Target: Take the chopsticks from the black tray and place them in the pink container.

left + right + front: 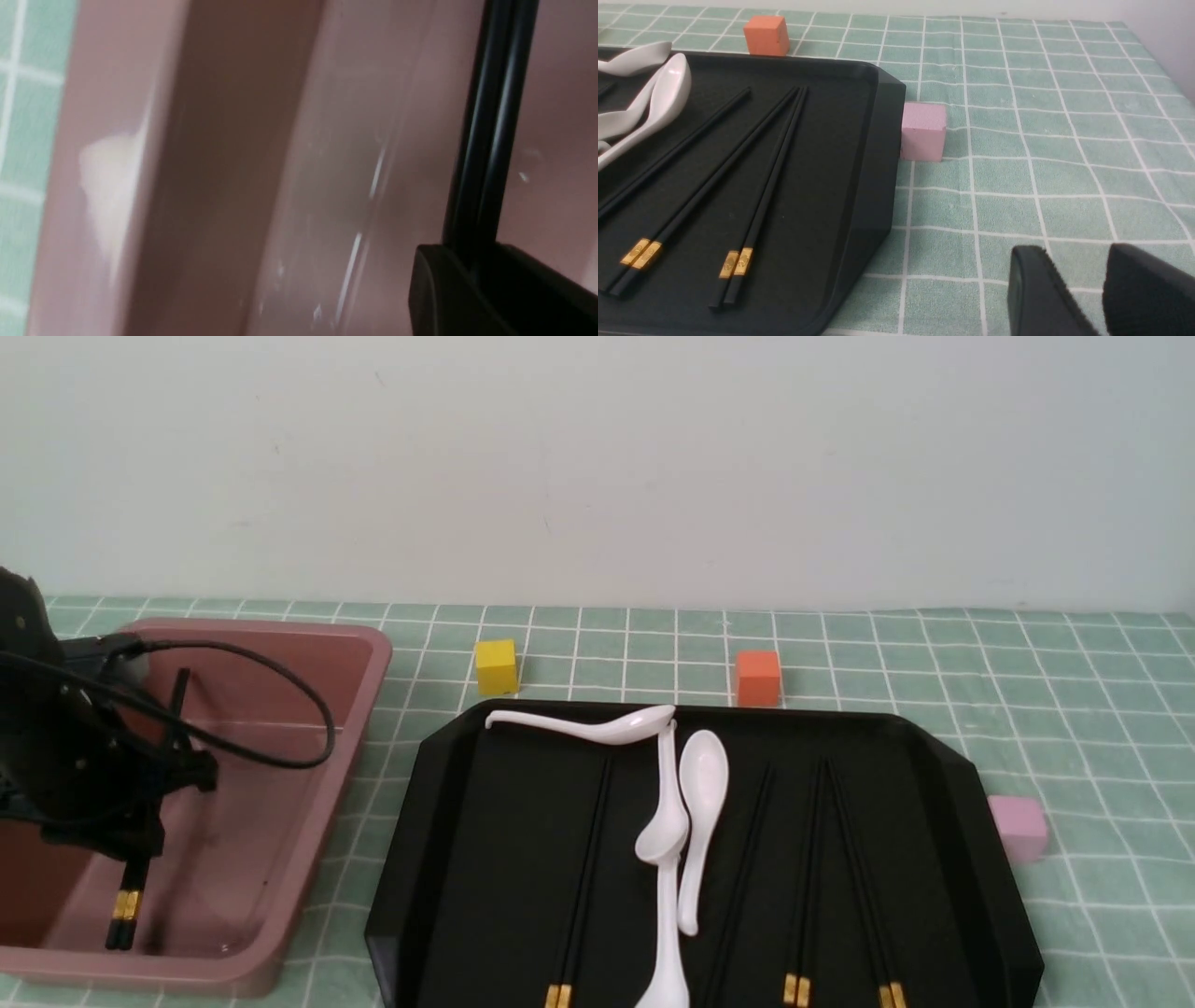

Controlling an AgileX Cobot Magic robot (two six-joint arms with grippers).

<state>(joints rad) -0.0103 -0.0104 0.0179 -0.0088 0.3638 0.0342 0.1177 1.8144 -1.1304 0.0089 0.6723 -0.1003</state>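
Green checked cloth covers the desk (1074,691). From the front, the left jaws, dark and hard to make out, are clamped on chopsticks (127,901) inside the pink container (373,663). Other pairs (796,987) lie on the black tray (485,859), their thick ends cut off. Only the right wrist view shows the right jaws, slightly apart and empty, over the cloth beside the tray.

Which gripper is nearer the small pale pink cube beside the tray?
Right. The right gripper hangs over the tablecloth close to the pink cube; the left gripper is inside the pink container, the whole black tray away.
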